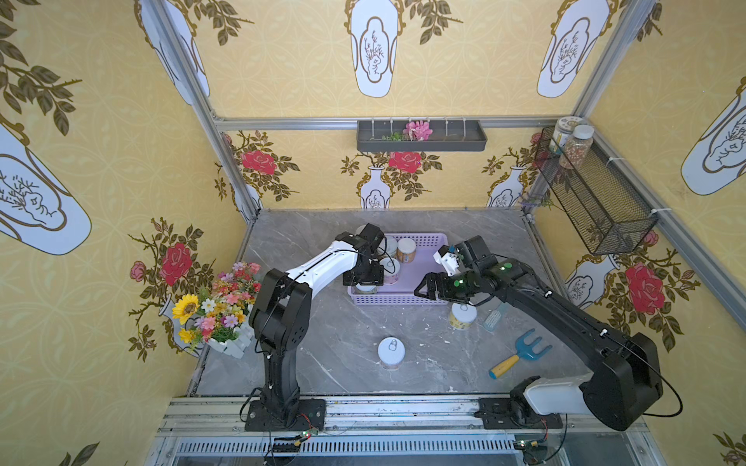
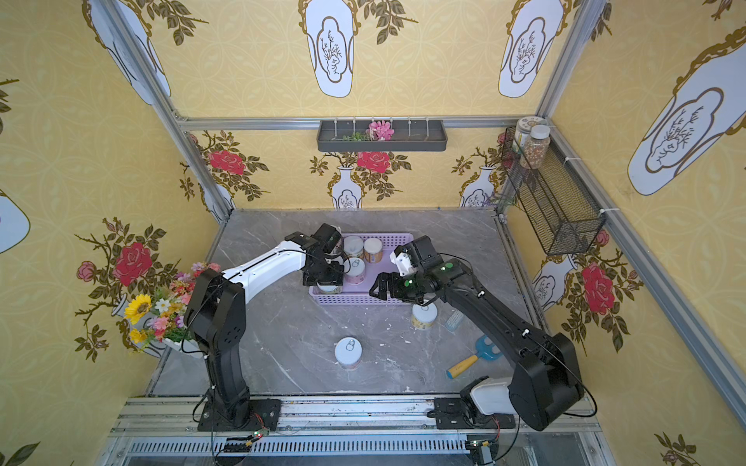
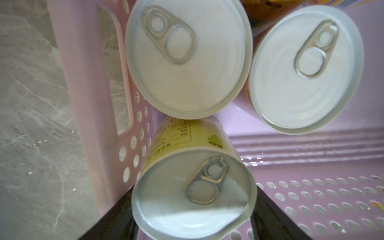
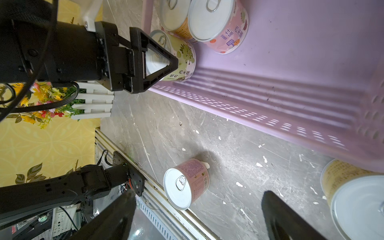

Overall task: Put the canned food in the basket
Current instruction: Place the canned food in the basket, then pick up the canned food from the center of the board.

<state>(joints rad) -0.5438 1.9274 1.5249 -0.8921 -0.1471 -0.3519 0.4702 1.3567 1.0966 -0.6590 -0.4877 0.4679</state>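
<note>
**At least seven tins in sight**

I count at least seven tins (image 1: 390,353): at least five inside the one lavender basket (image 1: 403,300), two out on the tabletop (image 1: 323,343). One wire-mesh basket (image 1: 597,210) with two jars (image 1: 580,147). One garden fork (image 1: 524,351), one brush (image 1: 494,318), one flower planter (image 1: 218,314), one wall tray (image 1: 422,143).

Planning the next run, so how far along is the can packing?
Done: at least four cans stand in the basket. In hand: the left gripper holds a yellow-green can in the basket's near-left corner. Left: a pink-labelled can and a pale-yellow can on the table; the right gripper is open, empty.
</note>
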